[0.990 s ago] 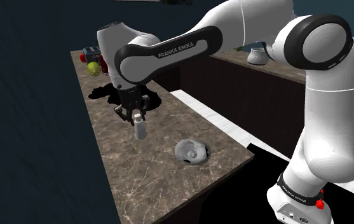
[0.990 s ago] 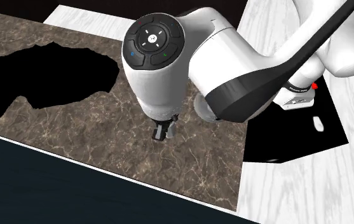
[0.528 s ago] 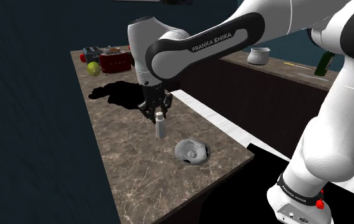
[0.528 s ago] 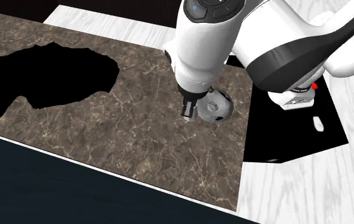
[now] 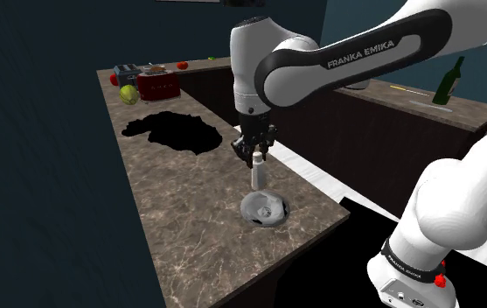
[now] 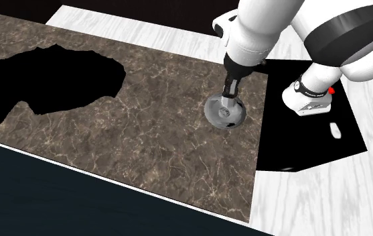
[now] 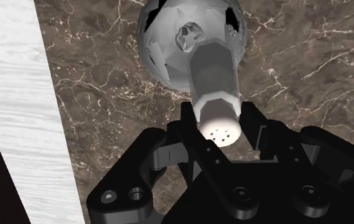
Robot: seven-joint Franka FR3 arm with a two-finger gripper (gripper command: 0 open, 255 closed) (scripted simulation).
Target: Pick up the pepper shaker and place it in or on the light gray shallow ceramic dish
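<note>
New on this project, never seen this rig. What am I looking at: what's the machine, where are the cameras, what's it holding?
A simulated white robot arm with a black two-finger pincer at its end. One picture looks over the arm's shoulder, one looks steeply down on the counter, and one comes from a camera on the hand, looking along the pincer. The surface is a brown marbled counter with a black area where nothing is drawn. On it sits a grey shallow dish; a red toaster stands at the far end. The pincer is shut on a pale pepper shaker, held upright by its top, over the dish. Whether it touches the dish, I cannot tell.
</note>
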